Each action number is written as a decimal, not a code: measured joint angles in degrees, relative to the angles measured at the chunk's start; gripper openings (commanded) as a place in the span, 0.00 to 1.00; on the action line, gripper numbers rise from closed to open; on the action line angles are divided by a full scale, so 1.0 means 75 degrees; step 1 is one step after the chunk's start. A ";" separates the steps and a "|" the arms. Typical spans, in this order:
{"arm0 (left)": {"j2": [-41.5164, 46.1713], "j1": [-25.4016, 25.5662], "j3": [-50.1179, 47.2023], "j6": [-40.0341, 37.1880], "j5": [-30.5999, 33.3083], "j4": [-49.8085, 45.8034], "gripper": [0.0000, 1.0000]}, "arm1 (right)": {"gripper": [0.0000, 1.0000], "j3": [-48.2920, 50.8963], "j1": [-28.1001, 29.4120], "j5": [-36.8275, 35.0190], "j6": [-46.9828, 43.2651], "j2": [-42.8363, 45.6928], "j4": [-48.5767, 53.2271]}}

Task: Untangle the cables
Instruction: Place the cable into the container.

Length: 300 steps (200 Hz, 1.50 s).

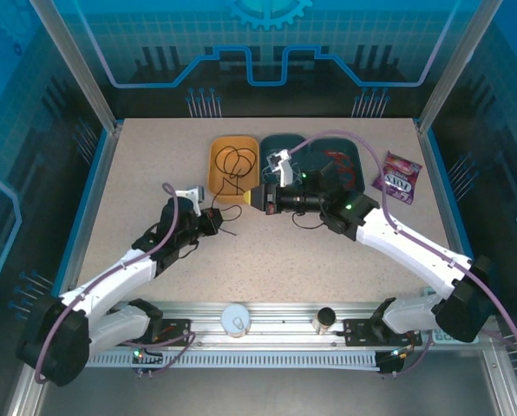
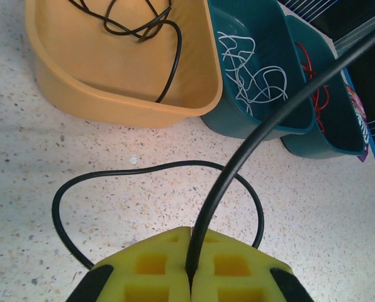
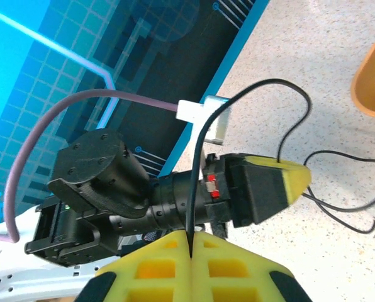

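My left gripper [image 2: 190,272] is shut, its yellow pads pinching a black cable [image 2: 250,145] that rises up and to the right. In the top view it [image 1: 217,221] sits low over the table, just in front of the yellow bin [image 1: 213,169]. Part of the black cable loops on the table, and part lies coiled in the yellow bin. My right gripper [image 3: 192,242] is also shut on the black cable [image 3: 197,163], close to the left gripper [image 3: 304,179]. A white cable [image 2: 250,75] lies in a teal bin [image 2: 219,107]. A red cable [image 2: 319,94] lies in the second teal bin [image 2: 326,148].
The three bins stand side by side at the back middle of the table. A purple snack packet [image 1: 397,177] lies to their right. A white cup [image 1: 236,319] and a dark cylinder [image 1: 325,320] stand on the rail at the near edge.
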<state>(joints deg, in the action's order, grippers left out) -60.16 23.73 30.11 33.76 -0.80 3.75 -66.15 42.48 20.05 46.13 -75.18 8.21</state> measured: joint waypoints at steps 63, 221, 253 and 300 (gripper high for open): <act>0.0134 -0.0047 0.1719 -0.0557 0.0286 -0.1816 0.00 | 0.68 0.0347 -0.0391 -0.1026 -0.0277 0.0857 0.1075; -0.3698 -0.0606 0.6286 -0.1562 0.0542 -0.3322 0.00 | 1.00 0.1096 -0.0976 -0.3200 -0.0399 0.2699 0.3034; -0.4607 -0.0723 0.7003 -0.1716 0.0536 -0.3372 0.00 | 1.00 0.1096 -0.0991 -0.3281 -0.0382 0.2699 0.3156; -0.5397 -0.0793 0.7679 -0.1731 0.0530 -0.3535 0.00 | 1.00 0.1096 -0.1090 -0.3372 -0.0376 0.2699 0.3252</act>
<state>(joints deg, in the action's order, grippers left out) -100.64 17.78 87.70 20.78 3.18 -22.76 -57.93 34.30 -5.23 43.31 -54.94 32.60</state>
